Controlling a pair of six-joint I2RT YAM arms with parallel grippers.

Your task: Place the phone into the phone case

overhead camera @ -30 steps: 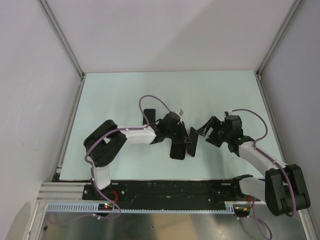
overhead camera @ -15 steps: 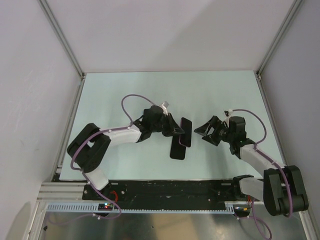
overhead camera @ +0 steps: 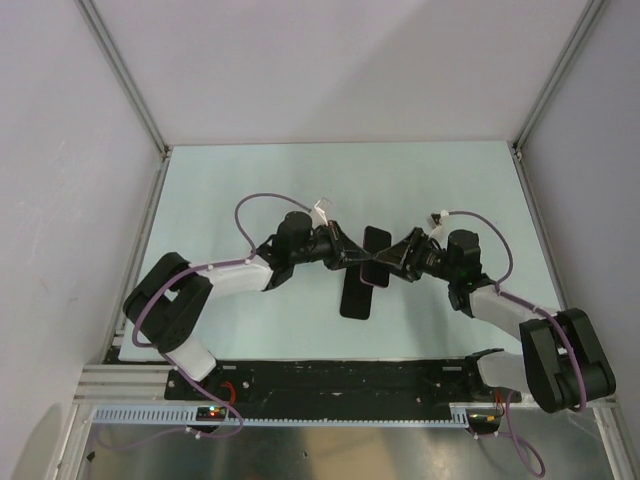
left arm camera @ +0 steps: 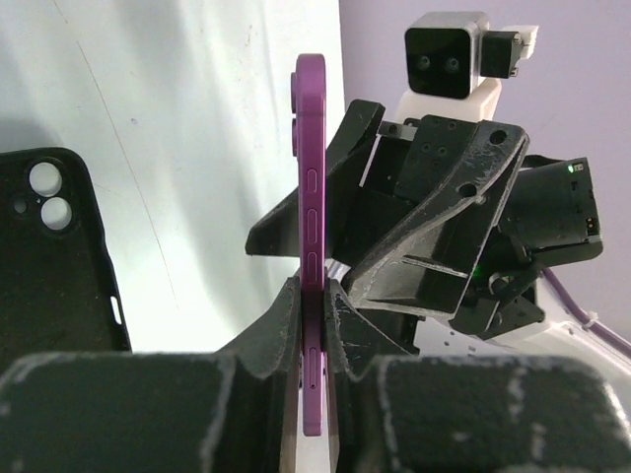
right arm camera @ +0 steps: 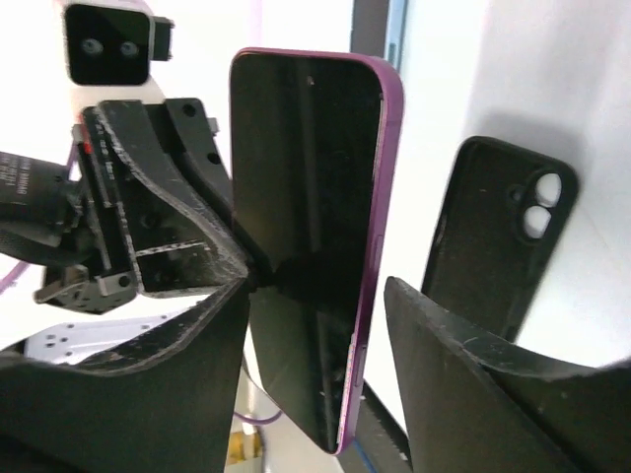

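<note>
Your left claw [left arm camera: 313, 296] is clamping the purple phone [left arm camera: 312, 148] near its middle, one finger pressing on each flat face. The phone is therefore hanging in the air roughly flat rather than lying on the table [overhead camera: 250, 180]. From above, it is sticking out at twelve o'clock from that claw, with its camera end farthest from the fingers.

Your right claw [right arm camera: 317, 286] is sitting at three o'clock of the phone with its fingers apart, one on either side of the phone's thickness. Neither pad is visibly pressing on it, though I cannot tell whether the finger on the screen side is just touching the glass.

You are, by my reading, in the middle of a mid-air handover or regrasp, and the insertion is not yet begun. The next move calls for closing the right fingers squarely on the phone's flat faces before the left ones are letting go.

The black phone case [overhead camera: 356, 298] is lying on the table at about six o'clock from the phone, near but apart from both claws. Its camera cutout is showing.
</note>
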